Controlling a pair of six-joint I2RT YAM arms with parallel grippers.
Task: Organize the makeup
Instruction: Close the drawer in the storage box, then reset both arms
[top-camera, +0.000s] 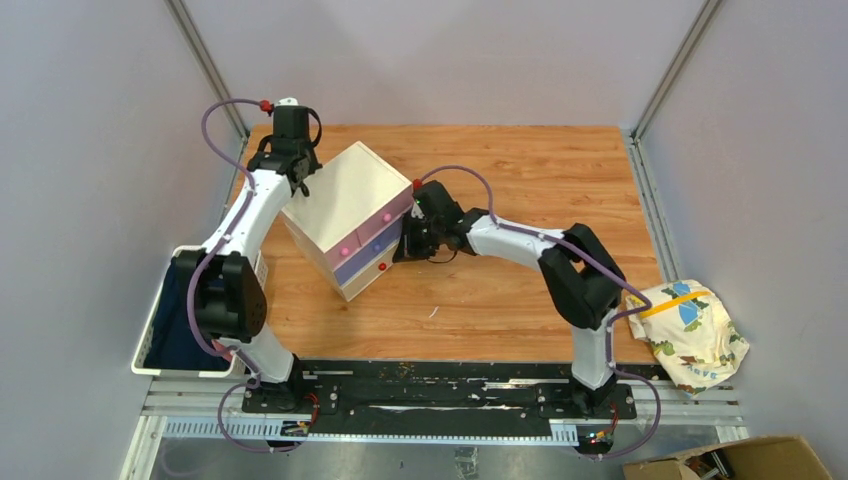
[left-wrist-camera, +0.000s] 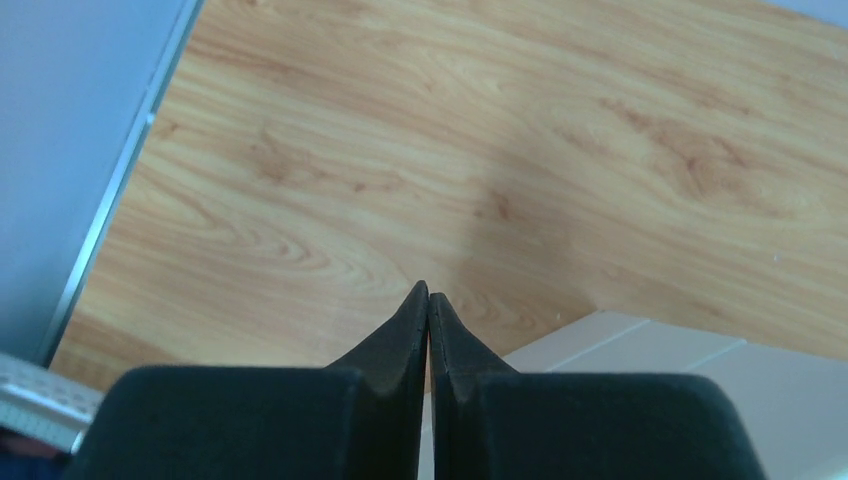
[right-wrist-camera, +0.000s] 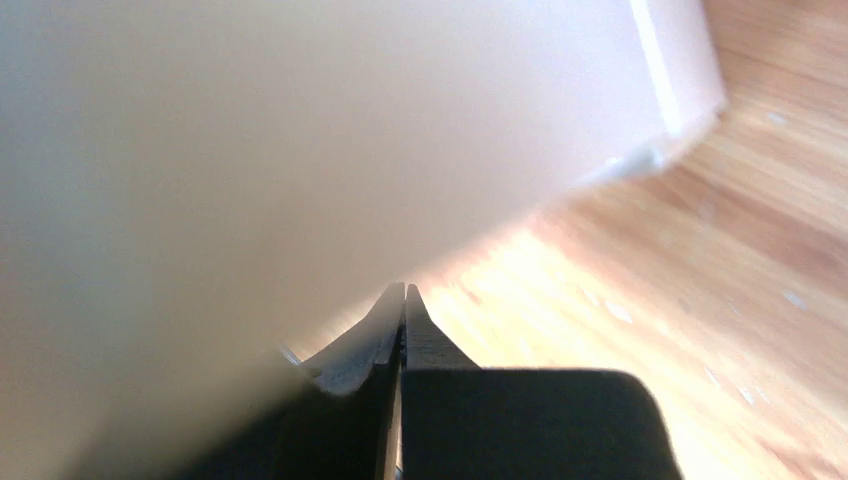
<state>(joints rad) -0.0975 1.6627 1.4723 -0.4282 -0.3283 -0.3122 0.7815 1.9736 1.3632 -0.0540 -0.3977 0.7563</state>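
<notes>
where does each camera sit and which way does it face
top external: above and behind the bases, looking down on the wooden table and the cream box with pink and purple drawers; both arms show.
left wrist: on the left arm, looking down at the table and a box corner; the shut left gripper shows.
right wrist: on the right arm, close against a cream box face; the shut right gripper shows.
shared: all three see the box and table.
</notes>
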